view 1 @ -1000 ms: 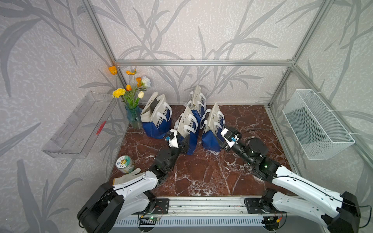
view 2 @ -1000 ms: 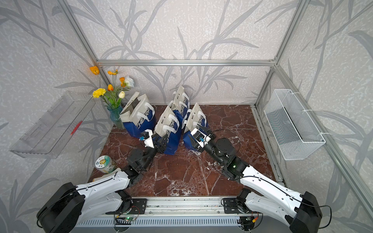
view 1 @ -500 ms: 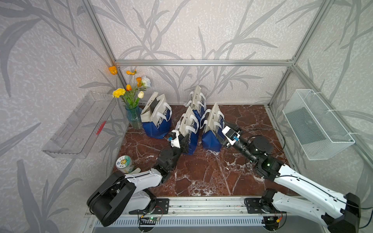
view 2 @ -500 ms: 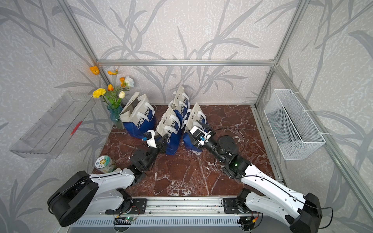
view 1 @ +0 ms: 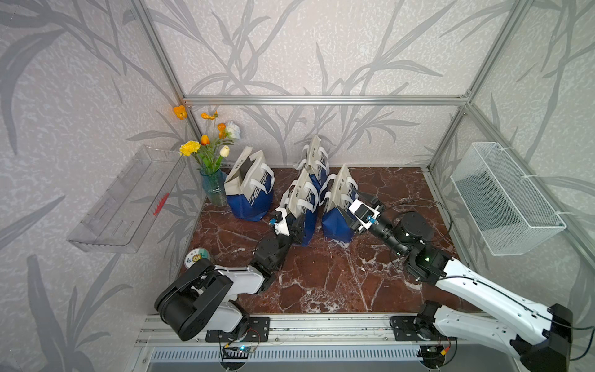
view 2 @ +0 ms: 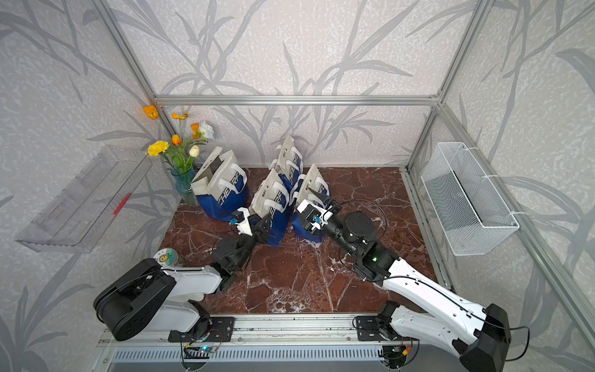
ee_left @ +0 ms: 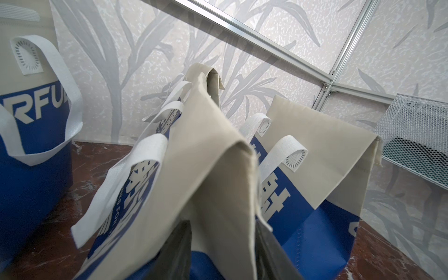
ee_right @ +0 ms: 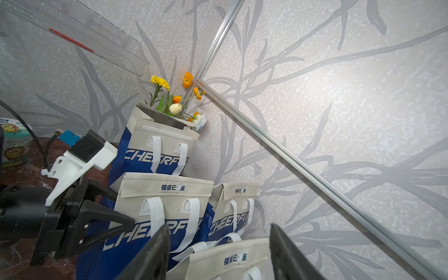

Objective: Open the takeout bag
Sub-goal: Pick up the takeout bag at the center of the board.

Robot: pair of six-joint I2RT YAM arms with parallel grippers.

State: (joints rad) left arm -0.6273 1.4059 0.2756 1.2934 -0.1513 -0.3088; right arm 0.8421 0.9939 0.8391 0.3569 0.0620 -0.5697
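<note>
Top views: the left claw (view 1: 297,223) sits at the near end of a folded beige-and-blue fabric takeout bag (view 1: 304,199). The right claw (view 1: 350,206) is at a second folded bag (view 1: 338,193) just beside it.

Left wrist view: the first bag's end lies between the partly closed dark fingers (ee_left: 178,244); whether they pinch it, I cannot tell.

Right wrist view: the right claw gapes wide, holding nothing, with the second bag's flap just ahead of its tips.

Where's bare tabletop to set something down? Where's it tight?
Free: front-centre marble between left arm and right arm; rear right, between right bag and wire basket. Crowded: rear left, vase, bags, left gripper on middle bag, right gripper; tin front left.
</note>
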